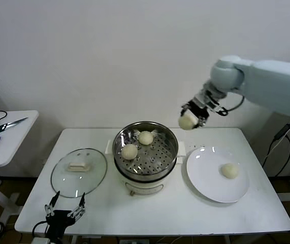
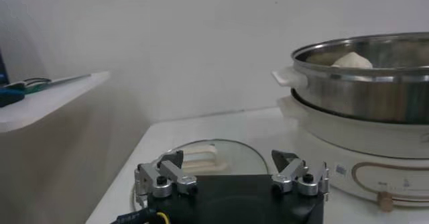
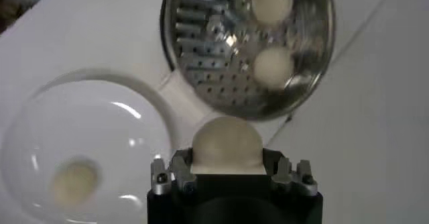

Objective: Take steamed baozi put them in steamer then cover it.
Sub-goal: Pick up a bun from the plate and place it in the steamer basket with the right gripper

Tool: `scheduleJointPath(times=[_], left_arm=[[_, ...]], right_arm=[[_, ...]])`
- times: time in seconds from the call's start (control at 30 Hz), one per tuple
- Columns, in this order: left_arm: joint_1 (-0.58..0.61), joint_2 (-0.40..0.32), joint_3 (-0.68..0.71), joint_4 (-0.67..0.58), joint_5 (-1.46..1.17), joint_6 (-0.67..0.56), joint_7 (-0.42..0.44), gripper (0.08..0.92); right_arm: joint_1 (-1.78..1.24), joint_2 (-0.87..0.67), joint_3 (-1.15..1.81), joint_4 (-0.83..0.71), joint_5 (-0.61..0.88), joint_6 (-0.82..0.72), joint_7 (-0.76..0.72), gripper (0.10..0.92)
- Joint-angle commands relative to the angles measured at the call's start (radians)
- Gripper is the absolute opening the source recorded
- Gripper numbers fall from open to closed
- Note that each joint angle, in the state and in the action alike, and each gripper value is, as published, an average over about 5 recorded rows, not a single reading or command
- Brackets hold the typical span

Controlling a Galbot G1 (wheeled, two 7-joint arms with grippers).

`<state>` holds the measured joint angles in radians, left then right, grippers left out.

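Since the round shiny stainless-steel steamer (image 1: 146, 151) sits mid-table with its lid off, we read our right gripper (image 1: 191, 117) as mid-carry: it is clamped on one smooth cream-white round baozi (image 1: 187, 121), raised above and just off the steamer's rim, on the side toward the flat white round plate (image 1: 208, 183). Held high like that, the bun clears the steel wall before any lowering. In the right wrist view the bun (image 3: 226, 145) fills the gap between the jaws, with the perforated tray (image 3: 228, 78) ahead of it.

Two more baozi already lie on the steamer's tray, one (image 1: 145, 138) toward the back, one (image 1: 129, 151) nearer the side facing the round clear glass lid (image 1: 78, 172). A fourth bun (image 1: 229, 170) lies alone on the plate, beside the steamer. So we judge two in, one in transit, one waiting, cover not yet on.

That lid, with its cream handle, lies flat on the white table (image 1: 109, 216) on the steamer's other side, kept clear of loading.

Our left gripper (image 1: 64, 213) waits low, just in front of the lid, fingers spread, holding nothing.

The buns look matte, plump, unmarked, likely soft.
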<state>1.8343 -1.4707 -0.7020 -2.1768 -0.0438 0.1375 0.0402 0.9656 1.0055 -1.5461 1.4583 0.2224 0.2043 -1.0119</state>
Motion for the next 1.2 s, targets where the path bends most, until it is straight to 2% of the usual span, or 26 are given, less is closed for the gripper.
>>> scheduleJointPath(times=[0.03, 0.53, 1.1, 1.2], left_arm=[[0.000, 0.000, 0.000, 0.000, 0.000, 0.000, 0.000, 0.823], [0.008, -0.016, -0.007, -0.009, -0.004, -0.001, -0.003, 0.823], [0.013, -0.022, -0.010, -0.016, -0.004, -0.002, -0.003, 0.823], [0.012, -0.024, -0.011, -0.014, -0.003, -0.002, -0.004, 0.823]], right_arm=[[-0.062, 0.245, 0.041, 0.099, -0.145, 0.186, 0.034, 0.680], [-0.289, 0.281, 0.008, -0.003, -0.320, 0.192, 0.077, 0.679], [-0.347, 0.289, 0.000, -0.046, -0.331, 0.175, 0.096, 0.680], [-0.348, 0.286, 0.008, -0.063, -0.343, 0.173, 0.115, 0.716]])
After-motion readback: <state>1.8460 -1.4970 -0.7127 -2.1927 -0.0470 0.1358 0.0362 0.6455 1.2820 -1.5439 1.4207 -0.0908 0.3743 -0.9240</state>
